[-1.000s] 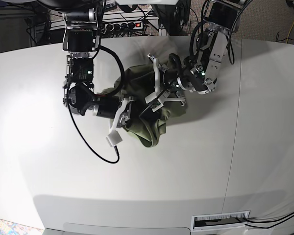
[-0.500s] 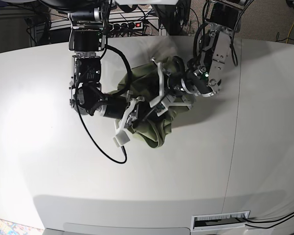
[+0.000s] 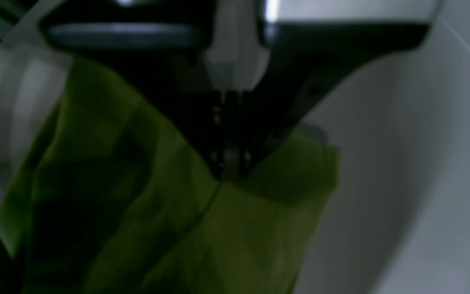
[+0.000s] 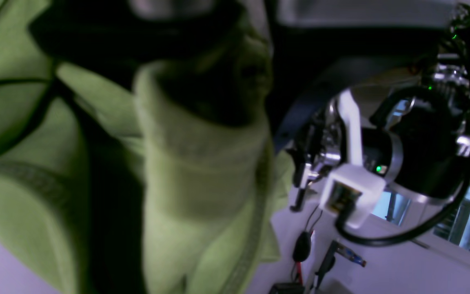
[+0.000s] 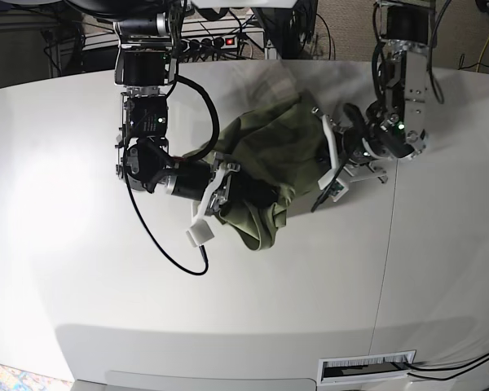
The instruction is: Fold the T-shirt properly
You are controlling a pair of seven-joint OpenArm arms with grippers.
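Both grippers' jaws on T-shirt [image 5: 265, 159]

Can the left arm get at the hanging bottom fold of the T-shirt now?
Probably not: the left gripper is shut on the T-shirt at its far edge, and the right gripper sits beside that fold.

- We see the T-shirt [image 5: 265, 167] as soft matt cloth, olive green, creased and bunched, with a stitched hem visible in the right wrist view [image 4: 202, 175].
- We find the table [image 5: 228, 301] a smooth, pale, matt surface with a faint sheen and a thin seam down its right part.
- We read the arms' housings as black, slightly glossy plastic or metal with bright silvery metal rings.
- We take the white camera mount [image 4: 351, 192] for smooth matt plastic.
- We note a glossy black rubbery cable [image 5: 159, 248].
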